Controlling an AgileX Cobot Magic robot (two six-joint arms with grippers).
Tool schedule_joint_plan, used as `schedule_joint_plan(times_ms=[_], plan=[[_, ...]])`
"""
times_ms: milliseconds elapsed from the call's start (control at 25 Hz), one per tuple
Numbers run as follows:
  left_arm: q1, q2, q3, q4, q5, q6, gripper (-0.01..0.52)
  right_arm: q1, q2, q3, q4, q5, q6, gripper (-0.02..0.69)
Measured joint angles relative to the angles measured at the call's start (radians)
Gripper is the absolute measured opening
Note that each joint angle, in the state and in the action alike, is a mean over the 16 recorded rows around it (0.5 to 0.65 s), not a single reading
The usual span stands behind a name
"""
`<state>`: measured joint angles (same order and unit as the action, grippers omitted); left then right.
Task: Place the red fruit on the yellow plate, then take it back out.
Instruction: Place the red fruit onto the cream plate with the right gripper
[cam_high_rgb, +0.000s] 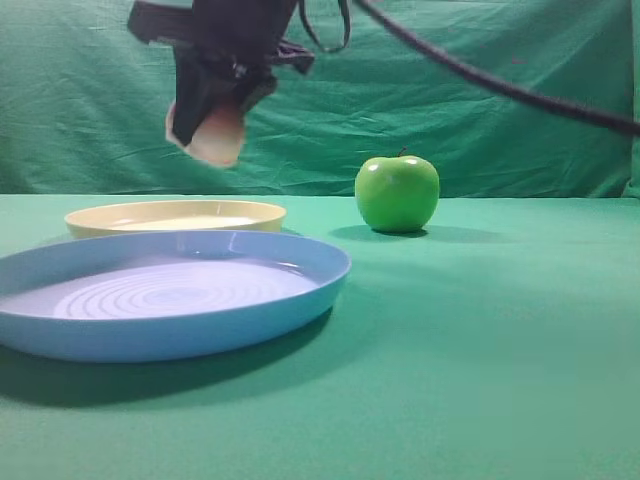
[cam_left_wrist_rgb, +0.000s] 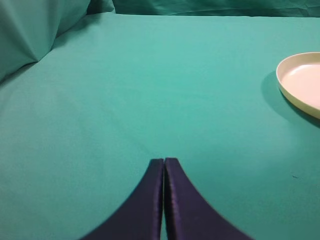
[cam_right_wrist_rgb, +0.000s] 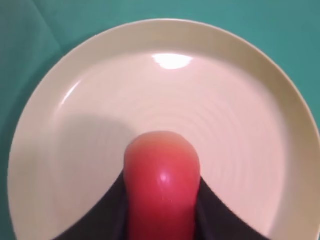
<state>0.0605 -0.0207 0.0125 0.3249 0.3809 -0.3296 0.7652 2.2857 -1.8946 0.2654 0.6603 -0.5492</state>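
My right gripper (cam_high_rgb: 215, 110) hangs high above the yellow plate (cam_high_rgb: 175, 216), shut on the red fruit (cam_high_rgb: 214, 134), whose pale underside pokes out below the dark fingers. Looking down in the right wrist view, the red fruit (cam_right_wrist_rgb: 162, 185) sits squeezed between both fingers, with the yellow plate (cam_right_wrist_rgb: 75, 90) spread out directly beneath it. My left gripper (cam_left_wrist_rgb: 164, 161) is shut with nothing in it, low over bare green cloth; the yellow plate (cam_left_wrist_rgb: 302, 82) shows at the right edge of that view.
A larger light-blue plate (cam_high_rgb: 165, 295) lies in front of the yellow one. A green apple (cam_high_rgb: 397, 193) stands to the right on the green cloth. A black cable (cam_high_rgb: 500, 85) runs across the upper right.
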Motion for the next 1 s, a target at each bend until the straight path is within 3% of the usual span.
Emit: schedule_joint_plan(times_ms=[640, 800, 1000], plan=[[0.0, 0.0, 0.0, 0.0, 0.0, 0.0, 0.0, -0.01, -0.02, -0.001, 0.015, -0.02, -0.038, 0.611], [0.0, 0.0, 0.0, 0.0, 0.0, 0.0, 0.0, -0.026, -0.097, -0.001, 0.014, 0.035, -0.016, 0.568], [0.0, 0.0, 0.0, 0.0, 0.0, 0.0, 0.0, -0.057, -0.228, -0.002, 0.012, 0.144, 0.06, 0.387]])
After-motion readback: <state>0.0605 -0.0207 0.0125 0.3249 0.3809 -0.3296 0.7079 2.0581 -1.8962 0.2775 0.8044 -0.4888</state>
